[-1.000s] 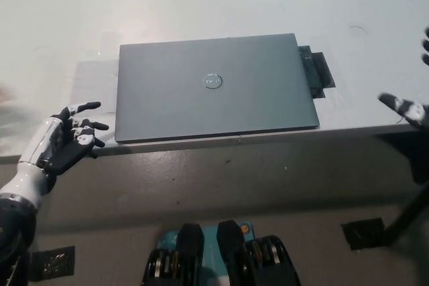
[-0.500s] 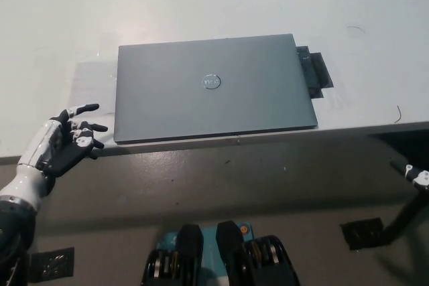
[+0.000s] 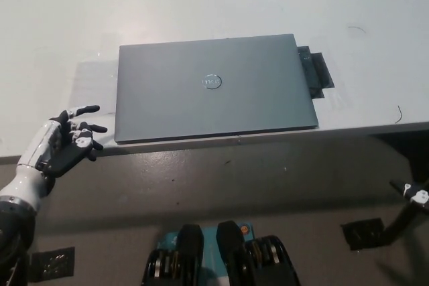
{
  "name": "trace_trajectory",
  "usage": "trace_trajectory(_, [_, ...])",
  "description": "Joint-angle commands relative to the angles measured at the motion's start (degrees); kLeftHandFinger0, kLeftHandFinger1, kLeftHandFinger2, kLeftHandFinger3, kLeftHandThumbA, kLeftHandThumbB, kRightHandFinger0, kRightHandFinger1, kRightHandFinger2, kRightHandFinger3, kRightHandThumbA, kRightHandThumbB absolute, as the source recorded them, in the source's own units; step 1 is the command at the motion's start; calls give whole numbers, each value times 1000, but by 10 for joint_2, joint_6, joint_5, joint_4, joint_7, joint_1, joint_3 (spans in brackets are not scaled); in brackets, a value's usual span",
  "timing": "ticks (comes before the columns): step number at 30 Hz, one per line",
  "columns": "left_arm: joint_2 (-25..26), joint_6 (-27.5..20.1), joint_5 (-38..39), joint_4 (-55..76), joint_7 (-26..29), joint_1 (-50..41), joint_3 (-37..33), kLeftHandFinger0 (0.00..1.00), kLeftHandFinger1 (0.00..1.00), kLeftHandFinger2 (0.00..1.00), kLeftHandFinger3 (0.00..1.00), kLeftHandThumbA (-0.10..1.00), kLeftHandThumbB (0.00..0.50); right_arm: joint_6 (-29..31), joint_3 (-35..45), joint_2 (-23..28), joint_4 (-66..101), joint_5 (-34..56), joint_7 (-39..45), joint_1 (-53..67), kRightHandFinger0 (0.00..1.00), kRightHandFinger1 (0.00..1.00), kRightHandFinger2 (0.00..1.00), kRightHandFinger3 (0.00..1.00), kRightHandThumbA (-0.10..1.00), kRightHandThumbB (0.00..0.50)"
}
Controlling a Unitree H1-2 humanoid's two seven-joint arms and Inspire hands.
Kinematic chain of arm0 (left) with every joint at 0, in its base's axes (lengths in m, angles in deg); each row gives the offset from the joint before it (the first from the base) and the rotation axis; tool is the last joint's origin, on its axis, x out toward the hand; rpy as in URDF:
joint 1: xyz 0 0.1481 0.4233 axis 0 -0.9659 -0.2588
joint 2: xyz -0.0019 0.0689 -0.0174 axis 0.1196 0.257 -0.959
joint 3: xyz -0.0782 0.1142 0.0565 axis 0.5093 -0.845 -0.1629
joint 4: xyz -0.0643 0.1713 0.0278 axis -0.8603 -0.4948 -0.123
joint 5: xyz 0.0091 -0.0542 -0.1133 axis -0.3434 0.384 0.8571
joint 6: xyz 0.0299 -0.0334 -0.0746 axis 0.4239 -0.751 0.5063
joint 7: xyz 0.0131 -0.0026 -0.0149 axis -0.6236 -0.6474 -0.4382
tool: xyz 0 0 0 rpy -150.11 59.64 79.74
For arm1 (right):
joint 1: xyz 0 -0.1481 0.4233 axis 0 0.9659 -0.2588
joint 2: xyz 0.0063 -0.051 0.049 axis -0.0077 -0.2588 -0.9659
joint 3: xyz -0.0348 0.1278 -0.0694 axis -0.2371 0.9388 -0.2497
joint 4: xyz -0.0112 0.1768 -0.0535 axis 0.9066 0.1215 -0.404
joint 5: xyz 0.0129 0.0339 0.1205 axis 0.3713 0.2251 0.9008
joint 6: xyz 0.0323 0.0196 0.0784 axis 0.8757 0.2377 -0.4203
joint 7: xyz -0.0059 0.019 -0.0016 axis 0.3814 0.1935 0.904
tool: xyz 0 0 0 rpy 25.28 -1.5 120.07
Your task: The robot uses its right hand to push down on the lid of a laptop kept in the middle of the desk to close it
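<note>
Lying flat on a pale white desk (image 3: 201, 5), the grey laptop (image 3: 214, 88) is seen with its lid fully down, a round logo (image 3: 212, 82) centred on the lid. The laptop is placed near the desk's front edge, roughly in the middle of the view. A dark flat item (image 3: 318, 75) is partly covered by the laptop's right side and projects just beyond it. Below the desk edge a grey floor (image 3: 268, 179) is visible, with a small black patch (image 3: 363, 234) at the lower right and another (image 3: 50, 262) at the lower left.

The white left hand (image 3: 64, 144) is held at the desk's front edge, just left of the laptop's near corner, with its fingers (image 3: 84, 110) spread apart and nothing grasped. Of the right hand (image 3: 415, 195) only a small tip is shown at the frame's right border, well apart from the laptop; whether it is spread or closed cannot be told.
</note>
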Motion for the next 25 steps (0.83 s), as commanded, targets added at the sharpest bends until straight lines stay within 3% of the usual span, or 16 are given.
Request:
trace_trajectory(1, [1, -6, -4, 4, 7, 2, 6, 377, 418, 543, 747, 132, 0, 26, -1, 2, 2, 11, -6, -5, 1000, 1000, 1000, 1000, 1000, 284])
trace_trajectory(11, [-5, -10, -1, 4, 10, -7, 11, 419, 443, 552, 750, 153, 0, 18, -1, 11, 1, 13, -4, -15, 1000, 1000, 1000, 1000, 1000, 246])
trace_trajectory(16, [-5, -12, -2, 6, 11, -13, 13, 446, 466, 569, 756, 158, 0, 22, -7, 19, 0, 2, -3, -17, 1000, 1000, 1000, 1000, 1000, 282])
trace_trajectory(21, [-5, -12, 1, 9, 9, -15, 14, 467, 479, 580, 767, 165, 0, 22, -8, 20, 3, 1, -6, -19, 1000, 1000, 1000, 1000, 1000, 248])
trace_trajectory(25, [-4, -8, 2, 11, 8, -15, 14, 481, 491, 596, 779, 173, 0, 25, -11, 22, 2, -5, -8, -19, 1000, 1000, 1000, 1000, 1000, 259])
